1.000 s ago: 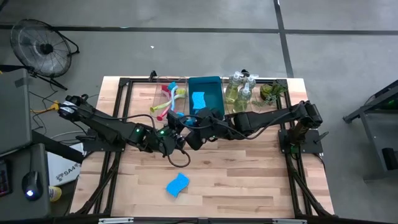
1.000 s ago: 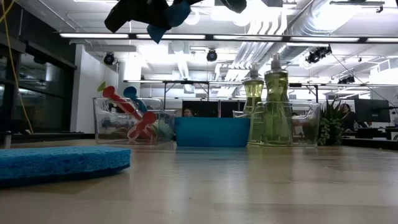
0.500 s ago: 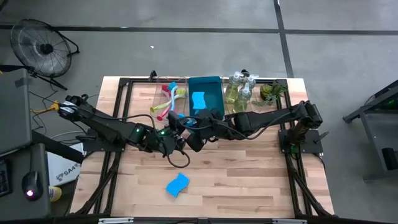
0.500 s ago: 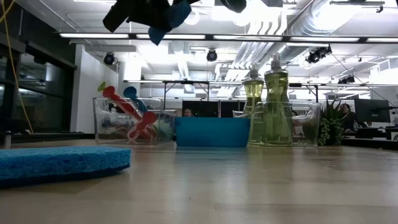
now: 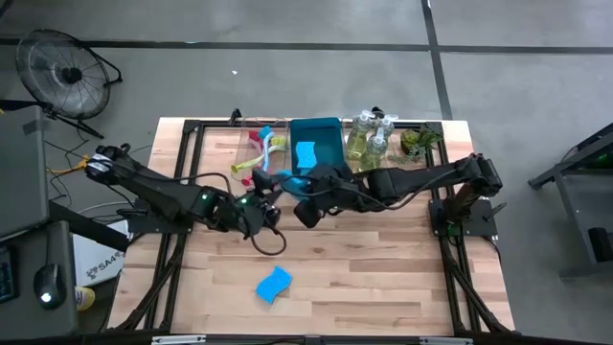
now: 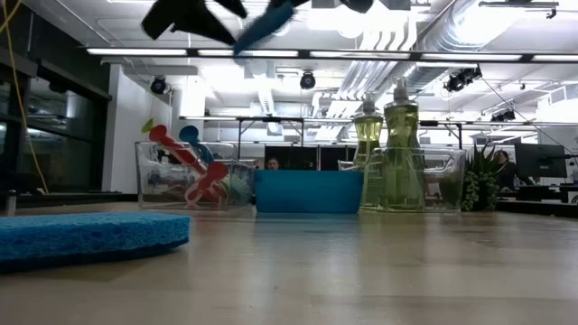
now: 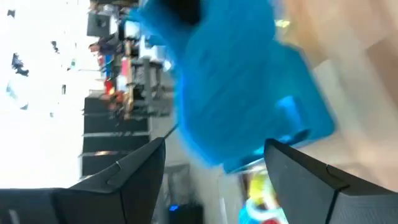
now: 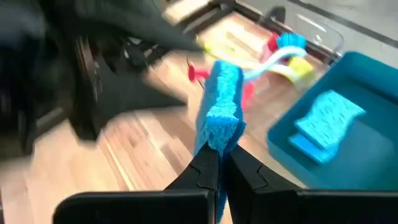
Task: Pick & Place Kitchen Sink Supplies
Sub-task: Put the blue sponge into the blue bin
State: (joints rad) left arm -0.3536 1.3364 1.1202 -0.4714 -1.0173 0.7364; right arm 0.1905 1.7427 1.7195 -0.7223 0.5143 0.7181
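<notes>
My right gripper (image 8: 221, 155) is shut on a bright blue wavy-edged sponge (image 8: 221, 106), held high over the table's middle just near of the blue bin (image 5: 330, 129). My left gripper (image 7: 214, 146) is open just left of it (image 5: 271, 195); the sponge (image 7: 236, 93) shows ahead of its spread fingers, apart from them. Another sponge (image 5: 305, 153) lies flat inside the bin. A third (image 5: 274, 285) lies flat on the table near the front edge. My right gripper pinches one narrow end of the sponge (image 8: 217, 142) between its two fingers, with the flat faces against the fingers. The fingers slant down from the table's right. The sponge sticks out beyond the fingertips on edge, lifted clear of the table.
A clear tray (image 5: 257, 144) of long-handled brushes (image 6: 185, 158) stands left of the bin at the far edge. A second clear tray with pump bottles (image 5: 369, 139) stands right of it, and a small plant (image 5: 419, 142) farther right. Bare wood lies around the near sponge.
My left gripper has opened and let go of the raised sponge, drawing slightly back toward the table's left. The sponge stays in my shut right gripper, which has drawn it a little toward the bin, and it now slants more.
</notes>
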